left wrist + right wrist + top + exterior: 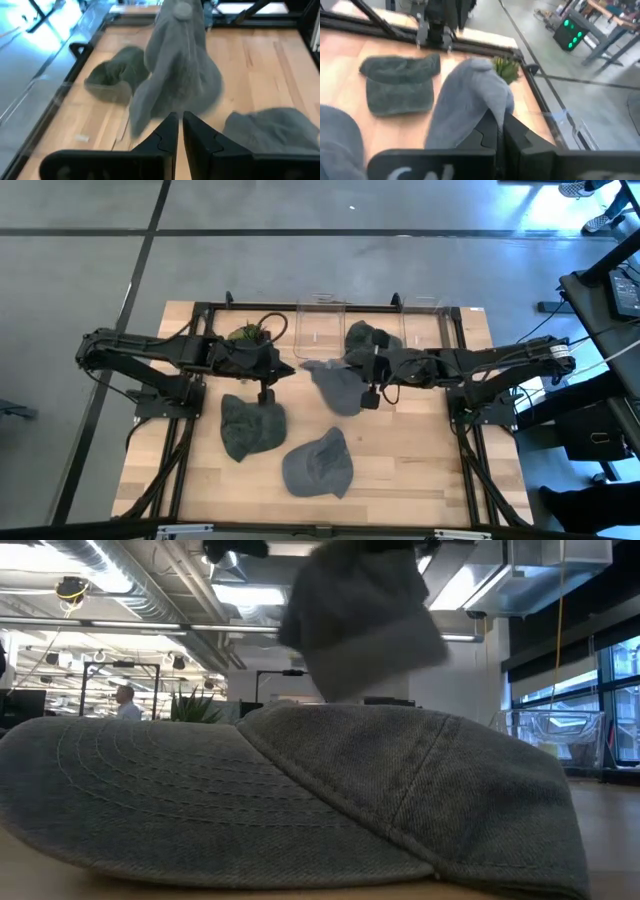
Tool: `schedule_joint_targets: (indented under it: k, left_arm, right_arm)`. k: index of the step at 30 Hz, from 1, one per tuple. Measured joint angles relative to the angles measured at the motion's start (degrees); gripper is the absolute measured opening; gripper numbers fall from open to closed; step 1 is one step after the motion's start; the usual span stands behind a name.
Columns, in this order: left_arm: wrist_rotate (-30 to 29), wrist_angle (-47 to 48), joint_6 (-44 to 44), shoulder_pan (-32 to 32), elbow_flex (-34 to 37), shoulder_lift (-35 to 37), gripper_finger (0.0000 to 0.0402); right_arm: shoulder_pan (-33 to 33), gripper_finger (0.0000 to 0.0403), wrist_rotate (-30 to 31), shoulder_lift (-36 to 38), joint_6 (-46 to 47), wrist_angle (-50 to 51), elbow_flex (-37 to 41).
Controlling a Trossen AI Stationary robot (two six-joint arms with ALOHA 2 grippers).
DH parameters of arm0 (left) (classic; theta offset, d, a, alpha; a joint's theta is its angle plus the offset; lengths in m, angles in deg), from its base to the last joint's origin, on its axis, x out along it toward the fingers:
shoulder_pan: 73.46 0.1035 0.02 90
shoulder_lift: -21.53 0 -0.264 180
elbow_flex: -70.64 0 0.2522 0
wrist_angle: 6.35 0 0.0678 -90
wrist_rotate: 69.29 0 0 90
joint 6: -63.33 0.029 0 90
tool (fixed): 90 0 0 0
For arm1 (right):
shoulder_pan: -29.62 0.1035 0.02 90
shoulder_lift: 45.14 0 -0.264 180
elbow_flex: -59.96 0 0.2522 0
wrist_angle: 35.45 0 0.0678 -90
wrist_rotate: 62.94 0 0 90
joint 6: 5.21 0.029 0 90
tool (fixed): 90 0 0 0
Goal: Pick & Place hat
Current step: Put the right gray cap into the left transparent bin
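Note:
A light grey hat (333, 385) hangs from my right gripper (370, 395) over the table's middle; it also shows in the low view (360, 620) and the left wrist view (175, 70). My left gripper (266, 393) is shut and empty, just left of this hat and above a dark grey hat (250, 426) lying flat on the table. Another grey hat (318, 463) lies near the near edge and fills the low view (300, 800). A further dark hat (365, 337) lies by the clear bins. My right gripper (499, 132) is shut on the light grey hat, pinching a fold of its cloth (487, 107) between the two fingers. The cloth drapes over the fingers and hides which part of the hat this is. The hat hangs slack below the gripper, its lower edge (140, 120) over the table.
Two clear plastic bins (320, 325) (422, 320) stand at the far edge. A green plant-like object (245, 333) sits behind the left arm. Bare wood lies at the near right (430, 470). A black frame (455, 430) borders the table.

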Motion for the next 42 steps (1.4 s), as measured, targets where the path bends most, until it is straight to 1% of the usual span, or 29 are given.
schedule_joint_targets:
  k: [3, 9, 12, 15, 21, 22, 26, 28, 30, 32, 34, 39, 42]
  left_arm:
    - [-0.3, 2.5, -1.5, 0.0, 0.0, 1.3, 0.0017]
    - [0.5, 3.6, -0.9, 0.0, -0.1, 3.1, 0.0010]
    - [3.4, 5.1, 1.6, 0.1, 0.1, 5.2, 0.0010]
    - [6.3, 1.0, 1.6, 0.5, 1.4, 8.7, 0.0008]
    - [6.4, -8.6, 2.5, 0.5, 9.5, 16.5, 0.0002]
    - [6.4, -9.8, 2.5, 0.5, 11.2, 17.9, 0.0002]
    - [6.4, -15.1, 2.0, 0.5, 18.6, 22.6, 0.0007]
    - [6.4, -17.4, 1.6, 0.5, 22.0, 24.6, 0.0009]
    - [6.1, -17.7, 1.1, 0.5, 24.5, 26.3, 0.0009]
    - [5.3, -18.0, -0.1, 0.5, 26.2, 27.9, 0.0008]
    - [4.7, -18.2, -0.6, 0.5, 27.2, 29.3, 0.0006]
    - [4.7, -20.0, -0.6, 0.5, 28.2, 32.1, 0.0002]
    - [4.7, -19.9, 0.1, 0.5, 28.2, 33.0, 0.0004]
  right_arm:
    - [0.0, 0.0002, -0.2, 0.1, -0.3, -0.4, 0.1]
    - [0.0, 0.0002, -0.4, 0.9, -3.8, -1.0, -1.8]
    - [-0.3, 0.0002, -0.5, 1.5, -6.4, -1.8, -3.8]
    - [-1.2, 0.0002, -1.2, 2.7, -8.9, -3.6, -4.6]
    - [-4.5, 0.0002, -1.4, 4.2, -12.9, -4.2, -4.6]
    - [-5.5, 0.0002, -2.1, 4.3, -13.2, -4.2, -4.6]
    - [-10.9, 0.0002, -8.4, 4.2, -13.7, -4.1, -4.6]
    - [-14.2, 0.0002, -8.7, 4.2, -13.6, -3.6, -4.6]
    - [-17.6, 0.0002, -9.4, 4.2, -13.5, -3.5, -4.6]
    - [-20.9, 0.0002, -12.8, 4.2, -13.4, -3.7, -4.5]
    - [-24.0, 0.0002, -17.3, 4.1, -13.3, -8.7, -2.2]
    - [-30.7, 0.0002, -23.7, 3.8, -16.0, -29.6, 8.1]
    - [-35.1, 0.0002, -30.8, 3.0, -16.4, -40.6, 11.6]
